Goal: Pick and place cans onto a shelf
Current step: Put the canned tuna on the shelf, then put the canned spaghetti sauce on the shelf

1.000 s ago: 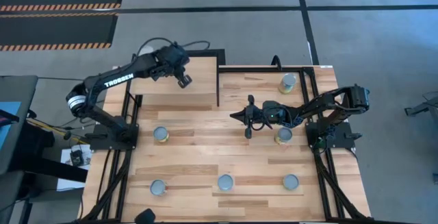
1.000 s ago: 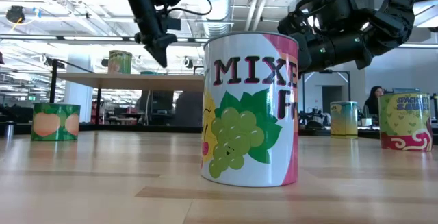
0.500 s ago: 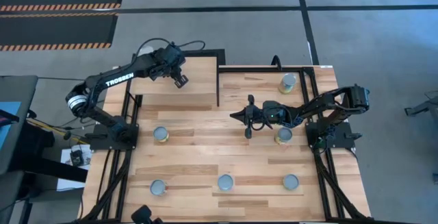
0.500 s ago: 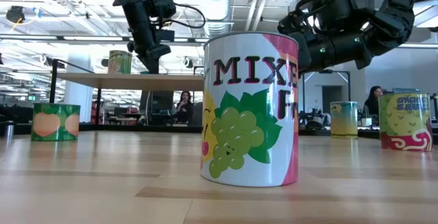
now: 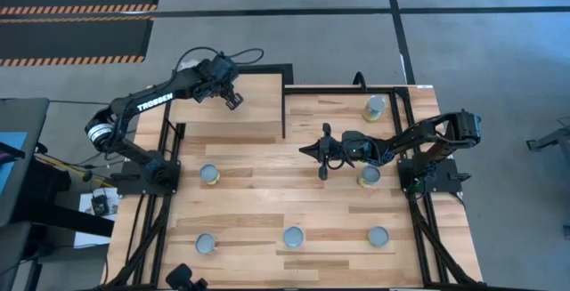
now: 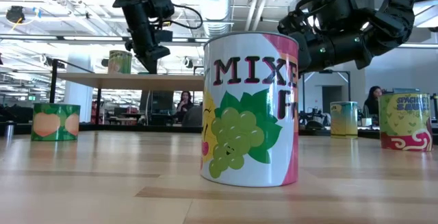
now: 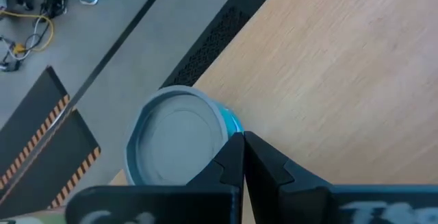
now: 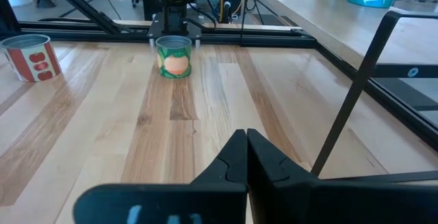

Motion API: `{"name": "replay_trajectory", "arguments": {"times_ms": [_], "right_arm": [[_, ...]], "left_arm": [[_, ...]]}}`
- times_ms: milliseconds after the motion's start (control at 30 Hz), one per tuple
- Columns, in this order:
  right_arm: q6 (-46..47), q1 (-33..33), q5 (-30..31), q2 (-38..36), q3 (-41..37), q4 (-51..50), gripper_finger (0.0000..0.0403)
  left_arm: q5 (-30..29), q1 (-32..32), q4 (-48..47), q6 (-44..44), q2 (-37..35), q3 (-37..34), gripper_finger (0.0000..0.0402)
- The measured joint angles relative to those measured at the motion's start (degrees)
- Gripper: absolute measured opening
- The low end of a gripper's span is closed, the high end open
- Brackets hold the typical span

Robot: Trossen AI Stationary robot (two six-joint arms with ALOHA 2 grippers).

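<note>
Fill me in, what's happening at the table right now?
The left gripper hovers shut and empty over the far end of the shelf, beside a can standing near the shelf's edge. The right gripper, also shut and empty, waits above the middle of the table. Several cans are on the tabletop, among them the mixed fruit can close to the low camera.

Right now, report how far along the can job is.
Done: at least one can stands on the shelf, near its edge. In hand: nothing; the left gripper is shut and empty beside that can, the right gripper shut above the table's middle. Still to do: six cans on the table.
</note>
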Motion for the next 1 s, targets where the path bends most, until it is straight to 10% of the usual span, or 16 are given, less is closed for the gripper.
{"name": "replay_trajectory", "arguments": {"times_ms": [267, 667, 1000], "right_arm": [[0.35, 0.00, 0.00, 0.00, 0.00, -0.04, 0.0012], [1.91, 2.55, 0.06, -5.98, 0.07, -3.25, 0.0012], [14.37, 14.02, 14.94, -22.11, 12.59, -55.65, 0.0012]], "left_arm": [[3.64, -5.40, 1.96, -0.98, -7.99, -1.53, 0.0000], [16.54, -24.10, 37.30, -4.22, -30.55, -31.15, 0.0000], [25.90, -28.28, 59.48, -6.43, -40.73, -50.95, 0.0000]]}}
